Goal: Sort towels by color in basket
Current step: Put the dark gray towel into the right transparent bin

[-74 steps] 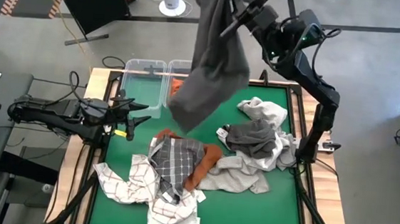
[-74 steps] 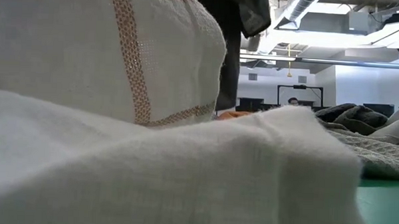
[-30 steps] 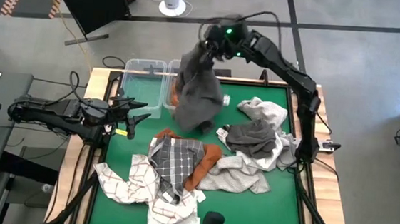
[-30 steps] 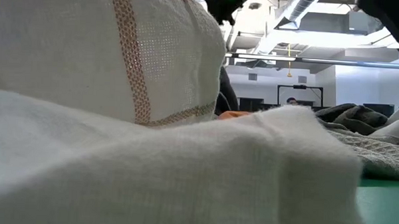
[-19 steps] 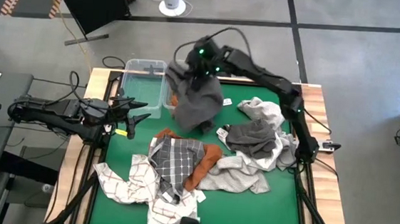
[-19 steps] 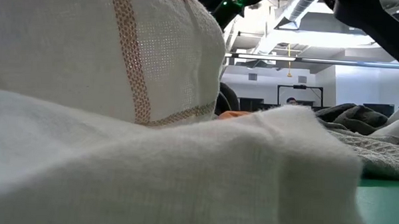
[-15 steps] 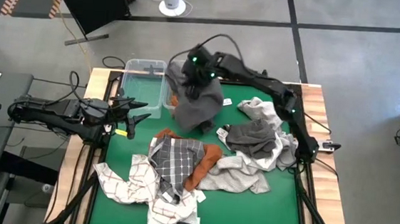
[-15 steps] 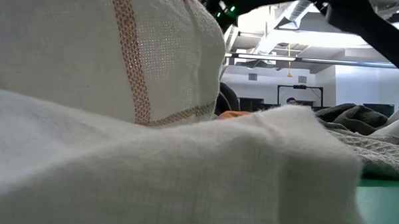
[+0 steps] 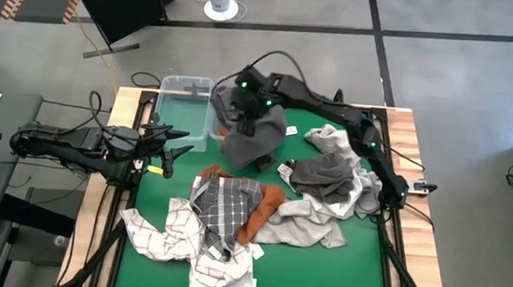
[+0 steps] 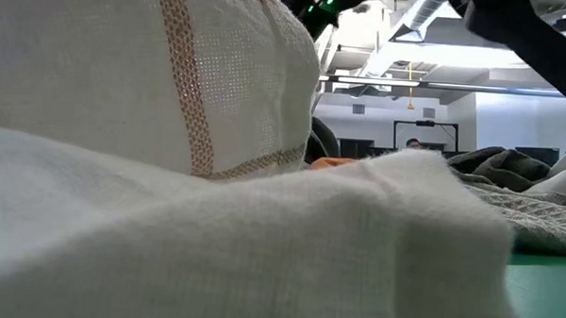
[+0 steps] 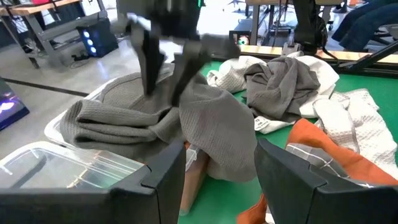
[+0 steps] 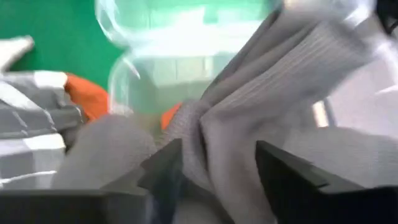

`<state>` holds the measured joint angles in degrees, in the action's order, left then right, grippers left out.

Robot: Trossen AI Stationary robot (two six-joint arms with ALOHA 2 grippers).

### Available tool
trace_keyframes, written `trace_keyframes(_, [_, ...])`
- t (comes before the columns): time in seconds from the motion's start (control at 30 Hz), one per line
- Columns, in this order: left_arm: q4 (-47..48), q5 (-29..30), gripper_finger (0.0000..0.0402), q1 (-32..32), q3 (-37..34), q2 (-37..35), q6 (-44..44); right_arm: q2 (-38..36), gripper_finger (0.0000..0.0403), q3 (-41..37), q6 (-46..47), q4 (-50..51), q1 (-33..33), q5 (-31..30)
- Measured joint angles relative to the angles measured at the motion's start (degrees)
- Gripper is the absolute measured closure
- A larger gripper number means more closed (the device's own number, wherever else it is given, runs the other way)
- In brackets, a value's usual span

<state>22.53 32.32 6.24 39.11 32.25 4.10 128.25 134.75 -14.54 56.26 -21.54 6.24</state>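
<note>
Landmark: the clear plastic bin (image 9: 186, 104) at the far edge of the green desk (image 9: 320, 263); every place below is given from it.
Second bin: a like bin (image 11: 93, 102) stands just beside the clear plastic bin, on the side toward the desk's middle; it is mostly covered by cloth.
Dark grey towel: the dark grey towel (image 9: 255, 134) is heaped over that second bin, one part on top of it and one fold spilling over its near wall onto the desk.
Right gripper: the right gripper (image 9: 249, 100) hangs directly over the heap; in the left wrist view its fingers (image 11: 149, 59) stand spread, tips at the cloth, not pinching it.
Left gripper: the left gripper (image 9: 178, 151) waits on the near side of the clear plastic bin, high over the desk's left edge, fingers (image 11: 283, 171) apart and empty.
Grey grid towel: the grey towel with white grid (image 9: 224, 205) lies nearer the front, well apart from the bins.
Rust-orange towel: the rust-orange towel (image 9: 265, 208) lies under and beside the grid towel.
White checked towel: the white towel with thin red checks (image 9: 171, 238) is spread at the desk's front, farthest from the bin.
Far-side pile: another grey towel (image 9: 323, 176) sits on white and light grey cloths (image 9: 335, 140) toward the right side of the desk, well apart from the bins.
</note>
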Motion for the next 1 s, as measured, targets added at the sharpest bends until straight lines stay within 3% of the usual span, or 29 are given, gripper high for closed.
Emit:
trace_keyframes(0.13, [0.02,0.0,0.0221,0.0,0.0,0.0,0.02,-4.13,0.0116,0.23,1.46,0.44,-0.58,-0.11])
trace_keyframes(0.27, [0.02,0.0,0.0221,0.0,0.0,0.02,0.02,-6.73,0.0097,0.25,1.46,3.78,0.08,-0.35])
trace_keyframes(0.6, [1.11,-0.28,0.0221,0.0,0.0,0.01,1.06,-5.84,0.0092,-0.08,5.41,28.8,2.23,-3.62])
trace_keyframes(0.8, [1.78,-1.02,0.0221,0.0,0.0,0.0,1.68,-5.91,0.0092,-1.17,10.12,33.78,1.17,-8.08])
trace_keyframes(1.0, [3.47,-2.05,0.0221,0.0,0.0,0.0,3.24,-5.97,0.0092,-4.03,13.27,32.4,2.17,-8.57])
